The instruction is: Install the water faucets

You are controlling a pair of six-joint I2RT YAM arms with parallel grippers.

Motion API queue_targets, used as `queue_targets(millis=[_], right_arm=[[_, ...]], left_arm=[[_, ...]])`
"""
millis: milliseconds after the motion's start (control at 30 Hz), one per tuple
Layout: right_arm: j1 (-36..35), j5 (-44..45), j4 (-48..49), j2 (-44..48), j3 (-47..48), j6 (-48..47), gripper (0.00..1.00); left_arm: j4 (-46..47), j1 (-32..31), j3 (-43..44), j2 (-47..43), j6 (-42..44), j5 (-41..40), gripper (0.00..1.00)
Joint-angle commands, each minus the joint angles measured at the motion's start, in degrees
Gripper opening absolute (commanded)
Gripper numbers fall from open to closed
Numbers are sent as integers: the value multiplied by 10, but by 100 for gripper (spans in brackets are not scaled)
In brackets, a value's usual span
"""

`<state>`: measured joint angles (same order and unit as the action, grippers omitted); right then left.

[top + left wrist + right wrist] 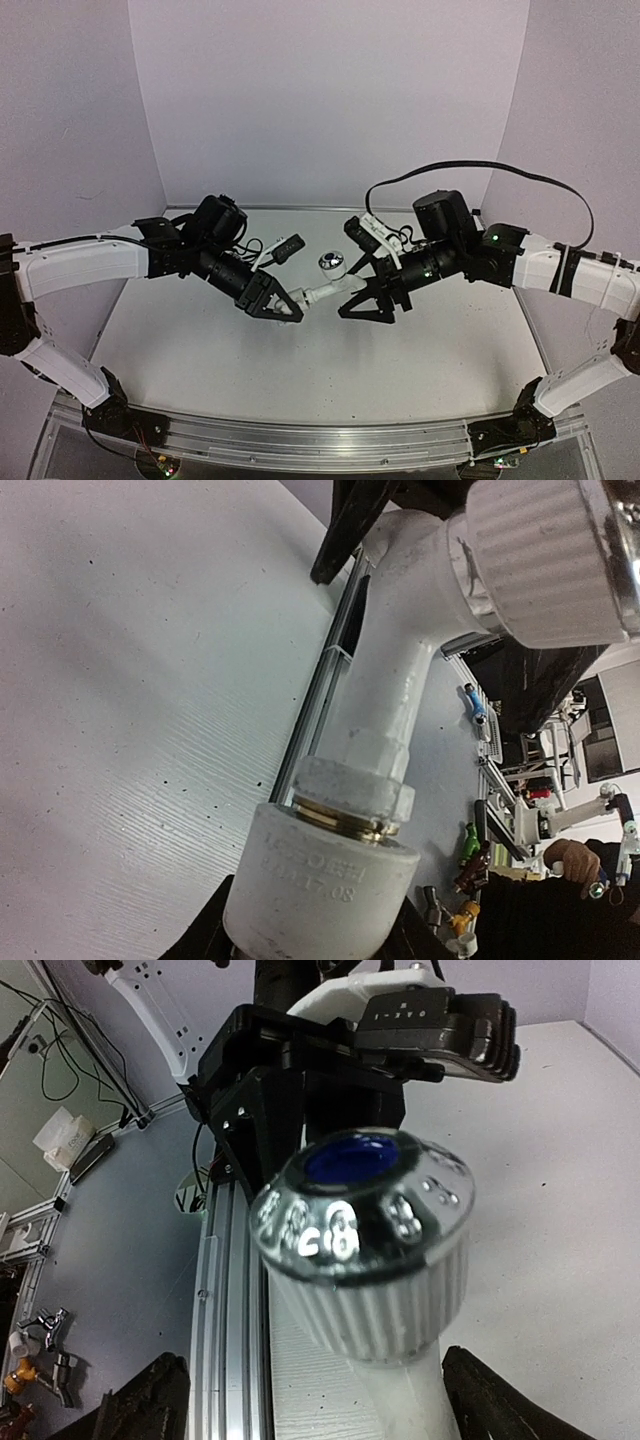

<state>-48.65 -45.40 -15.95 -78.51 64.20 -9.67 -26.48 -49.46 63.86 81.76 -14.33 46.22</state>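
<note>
I saw L fingers (268, 296) pinching the white fitting (320, 880), tap (395, 680) threaded into it, assy held above desk (200, 350). R fingers (150, 1405) flanked tap stem under knob (365, 1230); I couldn't tell whether they gripped it.

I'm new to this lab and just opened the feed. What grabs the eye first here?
A white tap bridges the left gripper and right gripper at the table centre, its shiny blue-centred knob filling the right wrist view. The left fingers clamp a white fitting joined to the tap's brass-ringed end.
</note>
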Motion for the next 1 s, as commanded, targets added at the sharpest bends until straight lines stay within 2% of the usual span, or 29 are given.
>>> queue_targets(millis=[0,167,400,533,600,667,800,900,967], right_arm=[[-14,19,25,-13,33,-18,85],[-16,-6,47,-31,37,0,72],[-18,-23,70,-38,32,25,37],[-19,-16,82,-33,24,46,24],[-18,5,87,-30,22,64,14],[-19,39,110,-25,15,112,0],[-18,147,242,-14,-39,291,0],[-18,206,264,-26,-42,413,0],[-19,204,264,-35,-30,457,0]], left_arm=[[16,-8,21,9,-14,29,0],[14,-9,24,11,-9,29,0],[11,-9,33,4,3,17,0],[8,-9,46,-1,17,-21,0],[8,-9,52,-13,30,-80,0],[9,-9,58,-25,49,-152,0],[21,-9,69,-28,106,-364,0],[59,-9,77,-7,193,-491,0],[121,-9,69,2,261,-540,0]])
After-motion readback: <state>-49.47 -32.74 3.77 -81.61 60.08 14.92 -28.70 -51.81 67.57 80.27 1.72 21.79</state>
